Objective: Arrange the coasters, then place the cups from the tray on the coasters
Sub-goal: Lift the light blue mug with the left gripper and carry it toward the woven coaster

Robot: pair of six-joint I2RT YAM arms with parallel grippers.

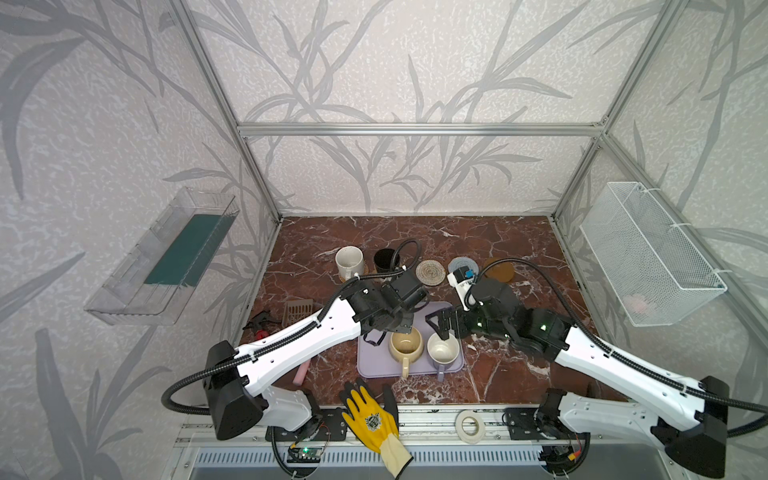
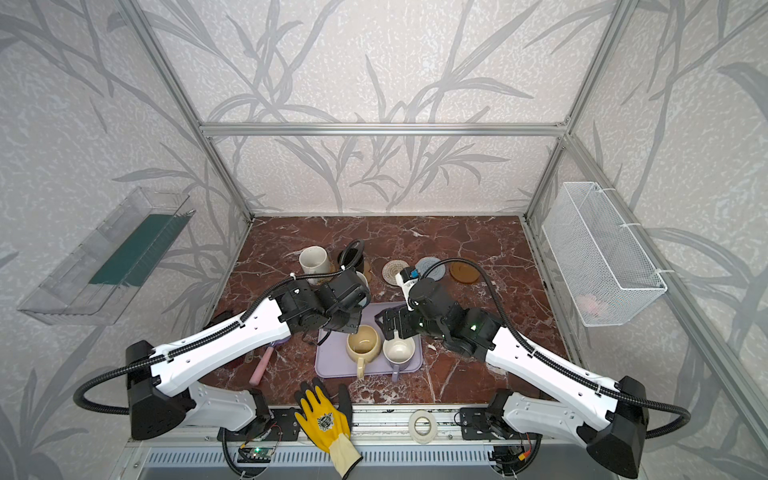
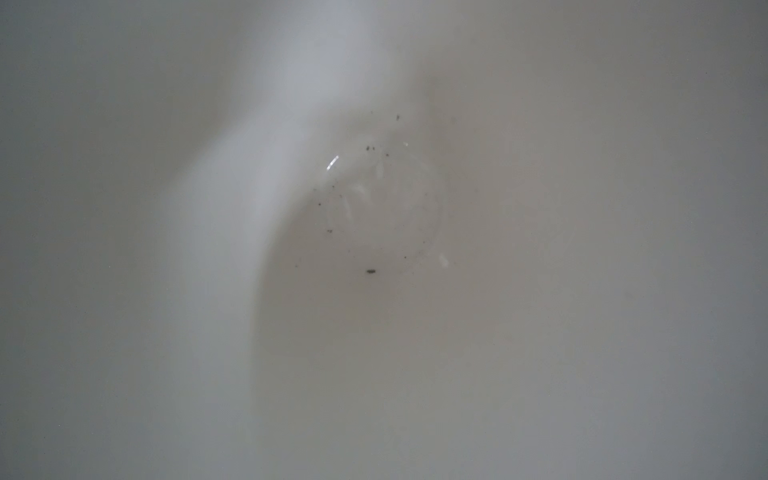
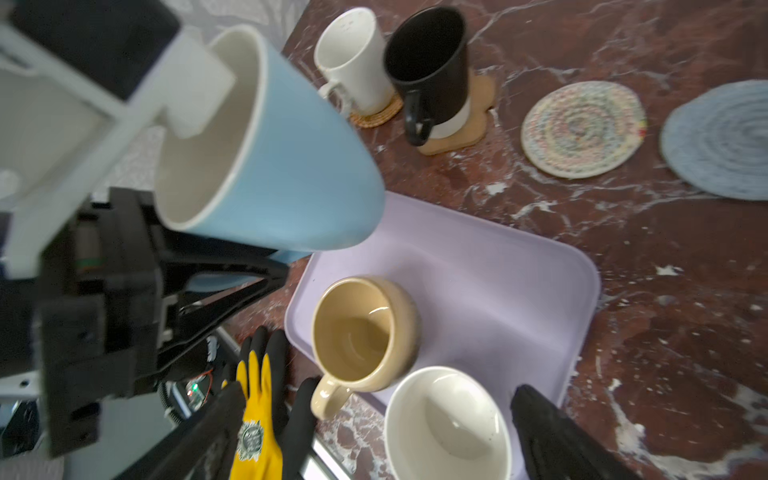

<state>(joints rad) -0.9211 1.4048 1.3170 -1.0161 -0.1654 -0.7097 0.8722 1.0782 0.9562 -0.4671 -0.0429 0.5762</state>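
Left claw (image 4: 245,191): clenched on the wall of the light blue mug (image 4: 299,174), one finger inside the rim and one outside. The mug is held on a slant at the tray's 11 o'clock corner. The left wrist view shows only a pale, speckled mug interior.

Right claw (image 4: 380,399): released, jaws spread wide over the lavender mug (image 4: 449,424), with a gap showing on one side.

Tray (image 4: 498,266): lavender with a low rim, lying mid-table. The cream-yellow mug (image 4: 357,328) stands on it, with the lavender mug at its 3 o'clock. Both are upright with handles towards 6 o'clock.

From the tray:
- 11 o'clock: white mug (image 4: 353,58) on the orange woven coaster (image 4: 382,114). Beside it is the black mug (image 4: 432,66) on the tan paw-shaped coaster (image 4: 478,120).
- 12 to 2 o'clock, in a row: cream rope coaster (image 4: 582,129), grey-blue coaster (image 4: 719,141) and brown disc coaster (image 1: 500,270), all bare.

Table (image 1: 478,241): red-brown marble with white veins. A pink handle (image 1: 302,372) lies at the tray's 9 o'clock.

Front rail: yellow glove (image 1: 372,415) at 7 o'clock, white tape roll (image 1: 469,424) at 5 o'clock.

Room: pale wallpaper (image 1: 415,62) with grey leaf sprays, framed in aluminium (image 1: 415,129). A clear bin (image 1: 166,266) hangs on the 9 o'clock wall and a white wire basket (image 1: 652,253) on the 3 o'clock wall.
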